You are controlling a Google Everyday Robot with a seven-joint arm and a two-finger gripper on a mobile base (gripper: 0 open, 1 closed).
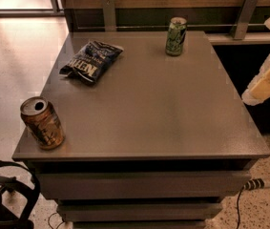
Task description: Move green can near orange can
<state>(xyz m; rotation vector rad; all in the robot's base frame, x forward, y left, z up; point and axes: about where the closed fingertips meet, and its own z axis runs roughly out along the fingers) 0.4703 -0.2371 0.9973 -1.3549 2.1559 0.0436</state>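
The green can [176, 36] stands upright at the far edge of the grey table [153, 104], right of centre. The orange can [42, 123] stands upright at the table's near left corner, its silver top showing a hole. The two cans are far apart, diagonally across the table. My gripper [267, 80] shows as pale cream parts at the right edge of the view, beyond the table's right side, well apart from both cans and holding nothing that I can see.
A dark blue chip bag [91, 61] lies on the far left part of the table, between the two cans. A wooden wall with metal brackets [108, 12] runs behind the table. A cable [258, 184] lies on the floor at the lower right.
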